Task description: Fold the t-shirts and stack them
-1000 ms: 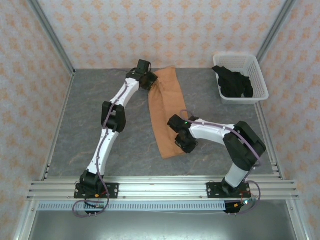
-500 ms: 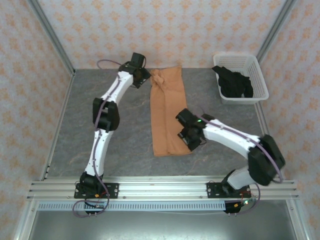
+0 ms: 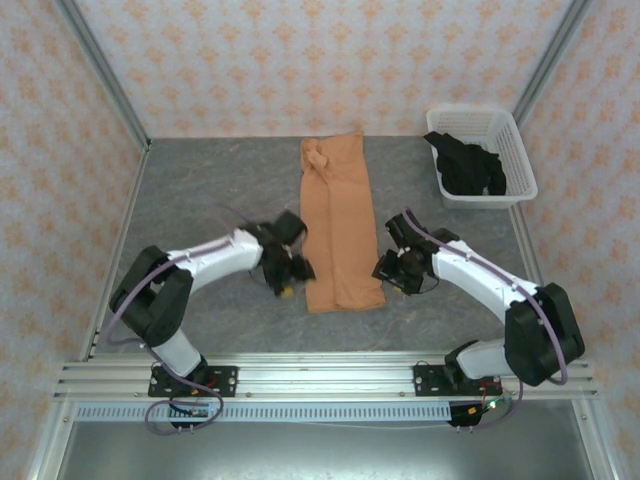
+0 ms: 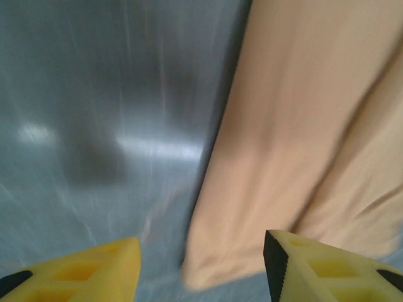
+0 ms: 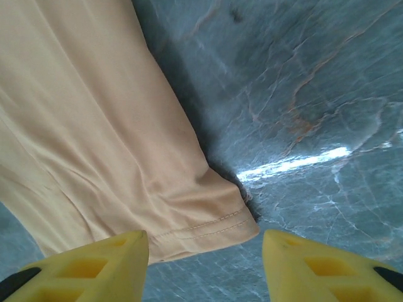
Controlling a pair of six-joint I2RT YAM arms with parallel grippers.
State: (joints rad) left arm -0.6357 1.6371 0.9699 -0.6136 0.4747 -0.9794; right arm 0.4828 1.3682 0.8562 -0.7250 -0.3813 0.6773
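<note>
The orange t-shirt [image 3: 335, 225] is laid as a long folded strip down the middle of the table [image 3: 200, 200]. The left gripper [image 3: 290, 275] and right gripper [image 3: 392, 270] are held spread apart and empty, 1 at each near corner. Risk: the top layer alone may be pinched, or the corners lifted unevenly, so the strip would skew or unfold. The stitched hem [image 5: 208, 226] is resolved from the right wrist; the black t-shirt [image 3: 468, 165] in the basket [image 3: 518, 150] is shown from above.
</note>
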